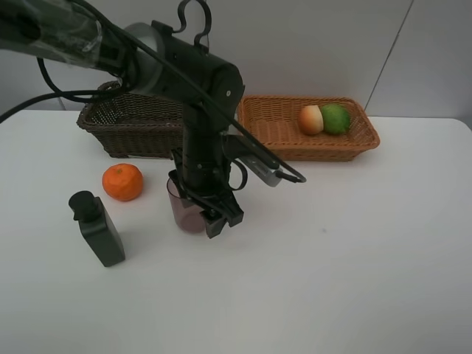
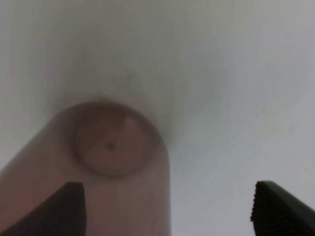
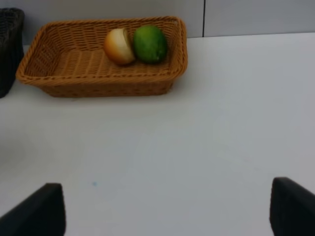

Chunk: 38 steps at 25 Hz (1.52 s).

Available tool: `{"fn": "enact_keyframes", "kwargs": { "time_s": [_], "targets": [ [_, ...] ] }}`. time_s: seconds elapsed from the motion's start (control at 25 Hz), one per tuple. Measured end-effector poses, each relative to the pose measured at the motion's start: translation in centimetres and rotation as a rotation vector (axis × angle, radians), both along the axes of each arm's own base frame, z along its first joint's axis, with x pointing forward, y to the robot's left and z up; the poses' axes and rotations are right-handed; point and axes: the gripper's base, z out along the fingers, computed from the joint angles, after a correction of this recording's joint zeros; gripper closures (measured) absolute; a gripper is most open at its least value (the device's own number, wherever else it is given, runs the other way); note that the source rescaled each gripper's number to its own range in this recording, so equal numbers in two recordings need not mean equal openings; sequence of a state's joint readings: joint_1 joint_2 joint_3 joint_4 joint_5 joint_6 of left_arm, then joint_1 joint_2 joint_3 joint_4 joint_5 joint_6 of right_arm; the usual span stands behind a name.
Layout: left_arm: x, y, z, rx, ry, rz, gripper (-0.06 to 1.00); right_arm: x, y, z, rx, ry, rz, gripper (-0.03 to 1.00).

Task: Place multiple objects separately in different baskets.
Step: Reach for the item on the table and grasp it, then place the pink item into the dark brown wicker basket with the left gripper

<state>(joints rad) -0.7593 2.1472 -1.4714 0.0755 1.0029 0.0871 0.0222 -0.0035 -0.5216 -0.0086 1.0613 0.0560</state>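
The translucent mauve cup (image 1: 186,210) stands upright mid-table. My left gripper (image 1: 206,209) hangs over it, open, with the cup (image 2: 110,147) close to one finger and the other finger well clear. An orange mandarin (image 1: 122,182) and a black pump bottle (image 1: 98,228) sit on the table left of the cup. The peach (image 1: 310,119) and the green fruit (image 1: 335,118) lie in the light tan basket (image 1: 280,136). The dark brown basket (image 1: 125,129) stands behind the left arm. My right gripper (image 3: 167,211) is open over bare table, facing the tan basket (image 3: 98,86).
The left arm and its cables cross above the dark basket and hide part of it. White table stretches to the right and front of the cup. A wall runs close behind both baskets.
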Motion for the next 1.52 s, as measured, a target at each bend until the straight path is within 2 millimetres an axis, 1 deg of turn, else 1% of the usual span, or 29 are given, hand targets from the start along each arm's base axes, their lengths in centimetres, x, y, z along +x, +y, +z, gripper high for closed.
{"fn": "enact_keyframes", "kwargs": {
  "time_s": [0.2, 0.28, 0.36, 0.48, 0.52, 0.64, 0.72, 0.76, 1.52],
  "targets": [
    [0.01, 0.01, 0.00, 0.001, -0.001, -0.001, 0.07, 0.00, 0.00, 0.00, 0.000, 0.000, 0.000, 0.07],
    [0.01, 0.01, 0.00, 0.001, -0.001, -0.001, 0.11, 0.00, 0.00, 0.00, 0.000, 0.000, 0.000, 0.07],
    [0.01, 0.01, 0.00, 0.001, -0.001, -0.001, 0.18, 0.00, 0.00, 0.00, 0.000, 0.000, 0.000, 0.07],
    [0.00, 0.02, 0.00, 0.002, 0.000, -0.001, 0.34, 0.00, 0.00, 0.00, 0.000, 0.000, 0.000, 0.07],
    [-0.04, -0.02, 0.00, 0.002, 0.001, -0.002, 0.42, 0.00, 0.00, 0.00, 0.000, 0.000, 0.000, 0.07],
    [-0.22, -0.16, 0.01, 0.006, 0.003, -0.008, 0.71, 0.00, 0.00, 0.00, 0.000, 0.000, 0.000, 0.07],
    [-0.34, -0.25, 0.01, 0.007, 0.006, -0.011, 0.92, 0.00, 0.00, 0.00, 0.000, 0.000, 0.000, 0.07],
    [-0.38, -0.26, 0.01, 0.009, 0.007, -0.012, 0.94, 0.00, 0.00, 0.00, 0.000, 0.000, 0.000, 0.07],
    [-0.45, -0.19, 0.03, 0.018, 0.013, 0.007, 0.94, 0.00, 0.00, 0.00, 0.000, 0.000, 0.000, 0.07]
  ]
}}
